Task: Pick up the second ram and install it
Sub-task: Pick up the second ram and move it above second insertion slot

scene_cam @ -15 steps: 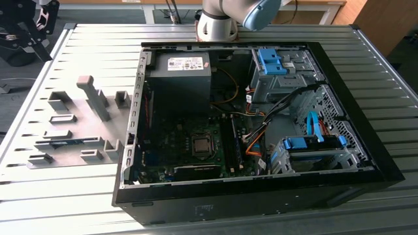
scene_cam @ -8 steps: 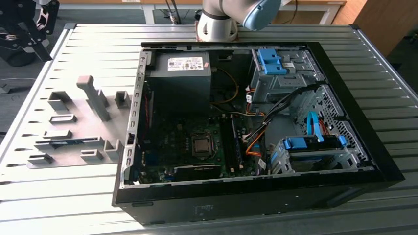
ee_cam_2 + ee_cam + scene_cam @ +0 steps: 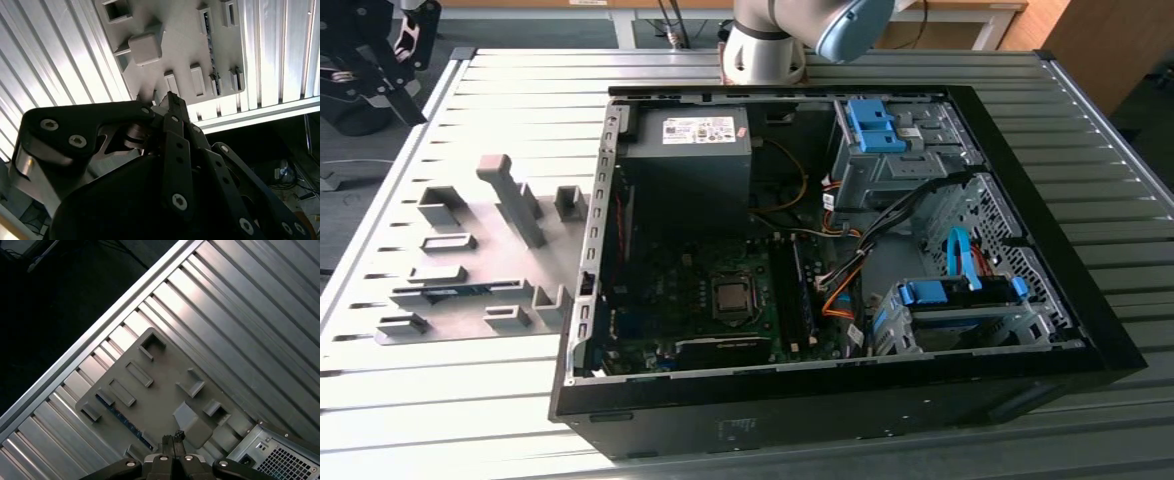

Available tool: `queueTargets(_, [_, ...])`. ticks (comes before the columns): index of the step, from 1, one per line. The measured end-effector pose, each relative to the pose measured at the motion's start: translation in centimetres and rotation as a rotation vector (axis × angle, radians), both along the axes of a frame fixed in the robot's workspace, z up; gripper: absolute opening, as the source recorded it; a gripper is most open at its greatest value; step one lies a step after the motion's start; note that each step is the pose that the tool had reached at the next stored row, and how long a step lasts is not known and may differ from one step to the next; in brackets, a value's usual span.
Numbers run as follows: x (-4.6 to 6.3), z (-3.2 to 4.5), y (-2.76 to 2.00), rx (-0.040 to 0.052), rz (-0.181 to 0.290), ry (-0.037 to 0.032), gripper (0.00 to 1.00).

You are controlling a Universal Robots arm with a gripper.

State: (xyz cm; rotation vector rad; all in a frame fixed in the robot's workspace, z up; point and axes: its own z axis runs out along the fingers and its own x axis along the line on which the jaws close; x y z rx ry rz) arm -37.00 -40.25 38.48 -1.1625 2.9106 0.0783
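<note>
While tool [image 3: 172, 436] hovers closed, second ram [image 3: 123, 420] lies below.

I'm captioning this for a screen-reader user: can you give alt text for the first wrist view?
The gripper, shut and empty, hangs above a grey holder tray on a ribbed metal table. The second ram, a blue-green stick, lies in the tray's holders; a computer case corner sits beside the tray.

Bright, even light — the ribbed table [image 3: 50, 65] glares white in the second wrist view; the computer case [image 3: 854, 420] interior lies shadowed.
</note>
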Motion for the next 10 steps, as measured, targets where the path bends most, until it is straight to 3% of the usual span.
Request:
queueTargets(3, [-0.01,0.00,0.00,0.0000,0.030,0.0000,0.11])
queueTargets(10, [-0.01,-0.03,-0.01,-0.0001,0.151,0.0000,0.11])
